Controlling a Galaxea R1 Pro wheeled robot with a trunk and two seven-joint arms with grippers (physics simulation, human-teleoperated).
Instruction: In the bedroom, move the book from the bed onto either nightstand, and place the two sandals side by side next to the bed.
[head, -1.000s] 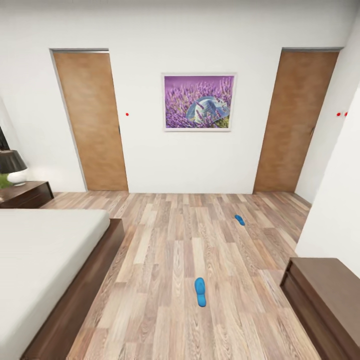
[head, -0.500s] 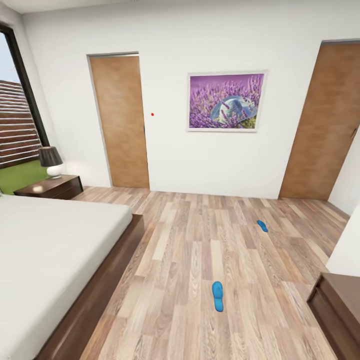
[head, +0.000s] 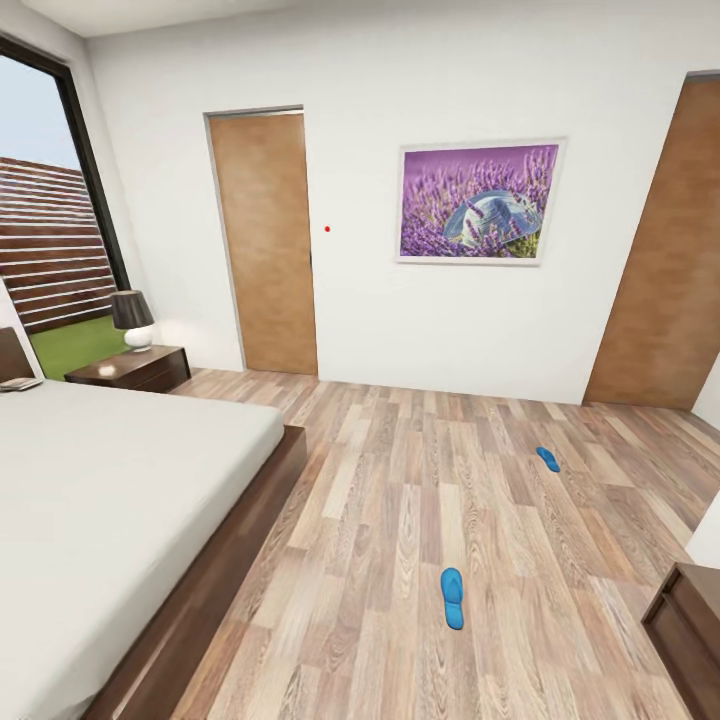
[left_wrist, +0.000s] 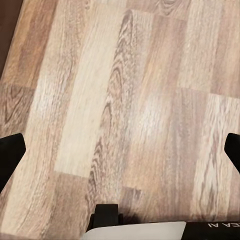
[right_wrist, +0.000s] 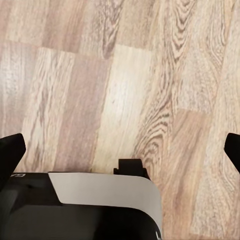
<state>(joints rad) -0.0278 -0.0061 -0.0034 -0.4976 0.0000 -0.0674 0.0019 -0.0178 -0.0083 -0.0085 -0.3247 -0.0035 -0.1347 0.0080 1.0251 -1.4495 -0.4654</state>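
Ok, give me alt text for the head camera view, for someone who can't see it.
A bedroom with a wood-plank floor where two blue sandals lie apart, one nearer and one farther off. A low bed fills the left, with a nightstand and lamp beyond it; a lavender picture hangs between two wooden doors.

Floor (head: 400, 520) open — bed (head: 120, 500) flanks left.

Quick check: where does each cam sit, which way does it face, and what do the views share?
Head view: up on the robot's head, facing forward and down across the bedroom: pale-mattress bed, two bright-blue sandals apart on the wood-plank floor.
Left wrist view: near the left gripper, facing floor planks; black fingertips at both edges.
Right wrist view: same for the right gripper.
Shared: all show the plank floor.
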